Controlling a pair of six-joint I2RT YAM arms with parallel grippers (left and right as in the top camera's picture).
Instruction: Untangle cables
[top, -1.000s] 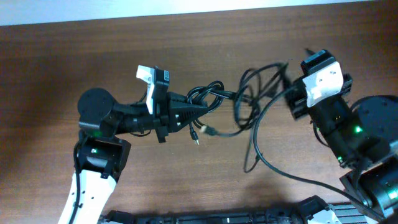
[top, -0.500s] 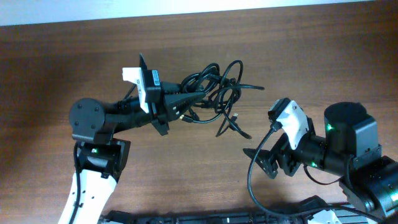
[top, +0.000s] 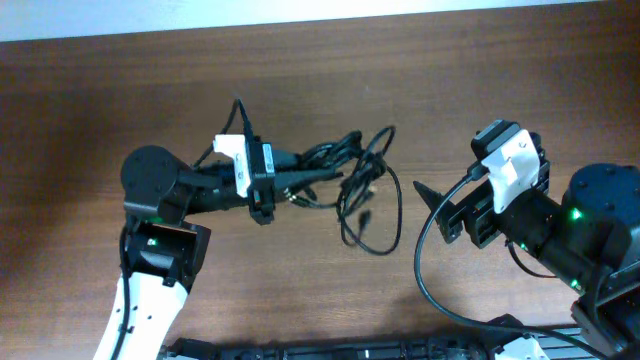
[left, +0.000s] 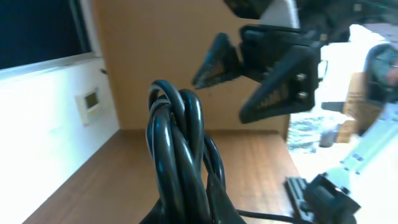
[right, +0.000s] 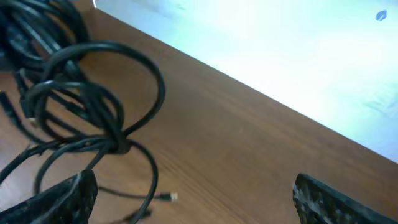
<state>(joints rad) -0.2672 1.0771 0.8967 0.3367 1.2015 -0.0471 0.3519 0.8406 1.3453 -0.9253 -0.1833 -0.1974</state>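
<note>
The cables (top: 352, 178) are a tangled black bundle held above the brown table, with loops hanging down toward a low point (top: 368, 245). My left gripper (top: 312, 178) is shut on the bundle's left end; in the left wrist view the thick black loops (left: 177, 149) rise straight out of the jaws. My right gripper (top: 432, 200) is open and empty, to the right of the bundle and apart from it. In the right wrist view the bundle (right: 74, 99) hangs at the left, with a small metal plug tip (right: 168, 196) low between my wide-open fingers (right: 193, 199).
The brown wooden table (top: 330, 80) runs to a white wall at the far edge. A thick black wire (top: 425, 270) fixed to my right arm curves down over the table. Dark equipment (top: 350, 350) lies along the near edge.
My left gripper has kept the bundle at about the same height. My right arm has moved down a little and toward the near edge, beside the bundle.
</note>
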